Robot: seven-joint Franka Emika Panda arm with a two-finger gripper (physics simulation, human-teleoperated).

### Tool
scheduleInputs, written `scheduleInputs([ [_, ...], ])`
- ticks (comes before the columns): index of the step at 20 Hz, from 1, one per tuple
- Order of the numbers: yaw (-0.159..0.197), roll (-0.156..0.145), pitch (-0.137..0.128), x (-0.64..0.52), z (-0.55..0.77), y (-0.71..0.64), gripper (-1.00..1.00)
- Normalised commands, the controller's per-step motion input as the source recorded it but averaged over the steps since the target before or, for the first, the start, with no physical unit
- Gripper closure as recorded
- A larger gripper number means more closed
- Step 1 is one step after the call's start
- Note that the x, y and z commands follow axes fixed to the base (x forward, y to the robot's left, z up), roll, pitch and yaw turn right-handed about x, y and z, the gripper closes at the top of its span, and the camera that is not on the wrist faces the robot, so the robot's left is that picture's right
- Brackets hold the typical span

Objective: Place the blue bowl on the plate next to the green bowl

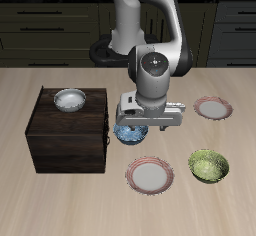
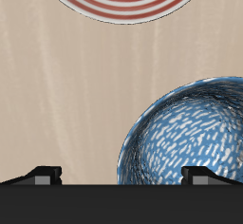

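Observation:
The blue bowl [image 1: 130, 133] [image 2: 185, 133], mottled blue and white, sits on the table beside the dark box. My gripper [image 1: 143, 126] [image 2: 123, 176] hovers just above it, open, with the fingers [image 2: 43, 174] wide apart. The bowl's right rim lies between them and nothing is held. The plate [image 1: 151, 175] [image 2: 123, 0], red-rimmed with a pale centre, lies nearer the table's front edge, with nothing on it. The green bowl [image 1: 208, 165] stands beside that plate and is out of the wrist view.
A dark wooden box [image 1: 70, 135] stands close beside the blue bowl, with a whitish-grey bowl [image 1: 70, 100] on top. A second red-rimmed plate [image 1: 212, 107] lies farther back, behind the green bowl.

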Motion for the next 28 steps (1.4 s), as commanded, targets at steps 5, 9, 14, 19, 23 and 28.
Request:
scheduleInputs([
  [5,-0.001,0.02,0.021,0.08,-0.21,0.04,-1.0],
  [9,0.005,0.025,-0.005,-0.04,-0.09,0.07,1.0],
  [14,-0.006,0.008,-0.004,-0.03,0.02,0.01,1.0],
  [19,0.002,0.007,-0.022,-0.04,0.15,-0.03,1.0],
  [23,0.02,-0.025,-0.035,0.02,0.25,-0.06,1.0],
  [28,0.009,-0.008,-0.043,0.01,0.31,-0.02,1.0],
])
